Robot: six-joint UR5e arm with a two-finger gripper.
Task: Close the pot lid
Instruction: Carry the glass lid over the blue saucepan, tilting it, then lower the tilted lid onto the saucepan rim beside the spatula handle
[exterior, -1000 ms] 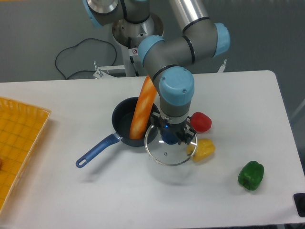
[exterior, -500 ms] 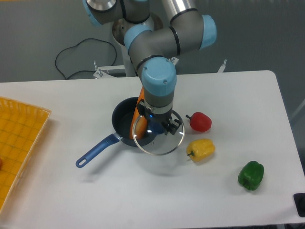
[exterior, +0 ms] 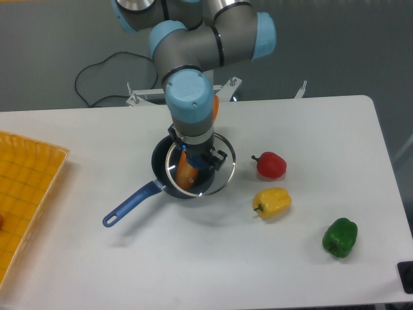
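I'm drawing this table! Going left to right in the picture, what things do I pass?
Yellow mesh tray → dark navy saucepan with long blue handle → red bell pepper, yellow bell pepper just below it → green bell pepper.

No readable text, labels, brands or numbers anywhere in the frame; nothing legible on arm, pot, lid or table.

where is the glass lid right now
The round clear glass lid with a silver rim hangs in the claw over the dark navy saucepan, left of the red pepper.
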